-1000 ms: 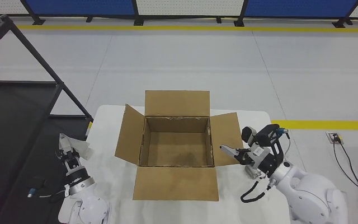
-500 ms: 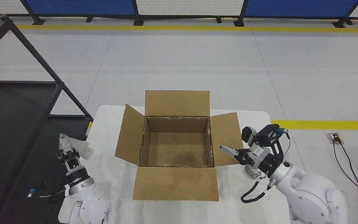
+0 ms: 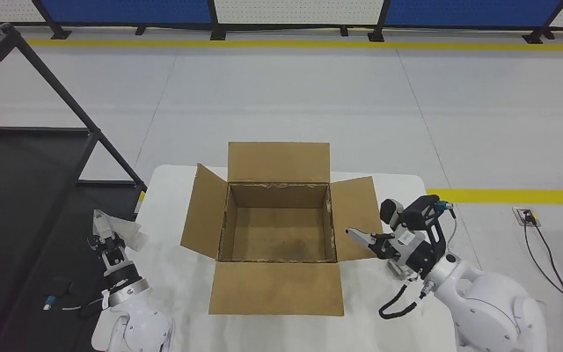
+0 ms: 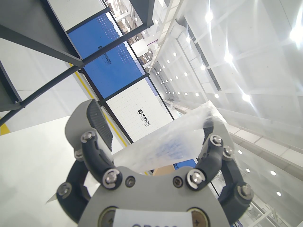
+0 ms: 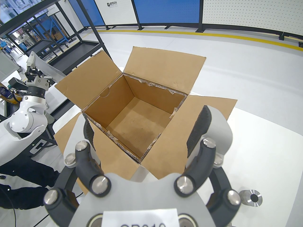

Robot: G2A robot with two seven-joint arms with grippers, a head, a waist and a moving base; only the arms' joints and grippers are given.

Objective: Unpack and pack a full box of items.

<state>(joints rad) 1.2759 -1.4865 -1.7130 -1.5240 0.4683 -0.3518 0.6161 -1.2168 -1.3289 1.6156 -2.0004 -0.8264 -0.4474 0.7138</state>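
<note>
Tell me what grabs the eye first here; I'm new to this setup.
An empty cardboard box stands open on the table, four flaps spread. At the table's left edge the left gripper has a clear plastic bag in it; the right gripper hovers open beside the box's right flap.

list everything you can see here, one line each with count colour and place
box: 1, brown, middle of the table, flaps open, empty
bag: 1, clear, at the left pincer, raised by the table's left edge
cylinder: 1, silver, on the table near the right pincer
table: 1, white, under the box
rack: 1, black, on the floor left of the table
panels: several, blue and white, along the back of the room
lines: 2, yellow, on the floor, one by the panels, one to the right
left pincer: 1, grey and black, pointing up at the table's left edge
right pincer: 1, grey and black, open, by the box's right flap
</note>
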